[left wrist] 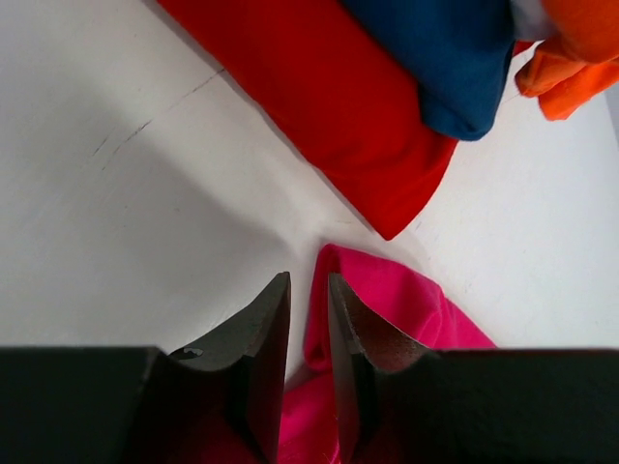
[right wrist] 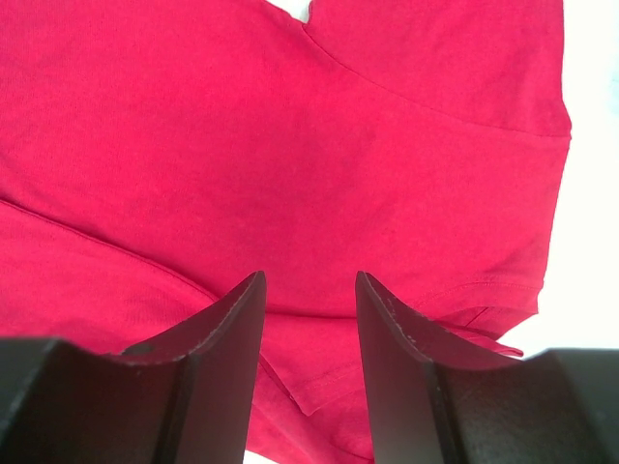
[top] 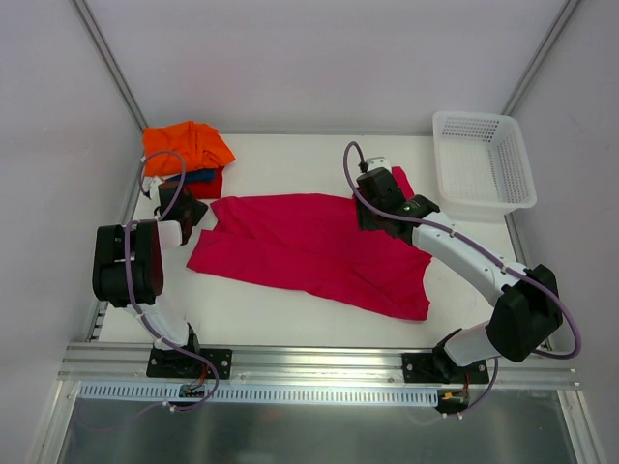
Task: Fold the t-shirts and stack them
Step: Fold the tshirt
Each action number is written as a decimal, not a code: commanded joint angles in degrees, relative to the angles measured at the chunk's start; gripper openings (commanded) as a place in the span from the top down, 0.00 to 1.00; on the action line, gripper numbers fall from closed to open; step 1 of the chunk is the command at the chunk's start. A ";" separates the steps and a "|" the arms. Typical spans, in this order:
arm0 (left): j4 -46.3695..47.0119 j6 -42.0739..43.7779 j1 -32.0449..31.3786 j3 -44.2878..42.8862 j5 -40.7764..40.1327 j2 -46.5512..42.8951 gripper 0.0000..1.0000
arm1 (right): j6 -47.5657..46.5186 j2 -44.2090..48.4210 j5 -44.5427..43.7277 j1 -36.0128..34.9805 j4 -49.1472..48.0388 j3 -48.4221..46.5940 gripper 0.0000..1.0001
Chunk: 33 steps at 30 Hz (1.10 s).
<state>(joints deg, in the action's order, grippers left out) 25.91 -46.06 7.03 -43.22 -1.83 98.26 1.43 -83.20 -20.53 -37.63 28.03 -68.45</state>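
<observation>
1. The left hand [left wrist: 308, 282] is closing over a corner of the magenta t-shirt [top: 309, 253], apparently to lift it for folding.
2. The right hand [right wrist: 309, 280] is hovering released above the magenta t-shirt, which is lying spread across the bench [top: 290, 319].

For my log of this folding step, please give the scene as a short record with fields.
main shirt: magenta t-shirt, spread out on table
stack, far left: orange t-shirt on dark blue t-shirt on red t-shirt
left gripper: part open, over magenta t-shirt's edge
right gripper: open, over the magenta t-shirt
white basket: far right corner
</observation>
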 commanded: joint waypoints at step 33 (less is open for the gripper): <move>11.00 -4.91 0.71 -2.74 4.20 5.63 0.79 | -0.82 -0.65 1.02 0.10 -1.49 -2.39 0.55</move>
<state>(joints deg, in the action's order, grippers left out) 33.74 -50.17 7.25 -44.56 1.04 103.22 1.37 -83.24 -20.10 -37.65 27.66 -68.47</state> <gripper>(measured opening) 0.215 0.455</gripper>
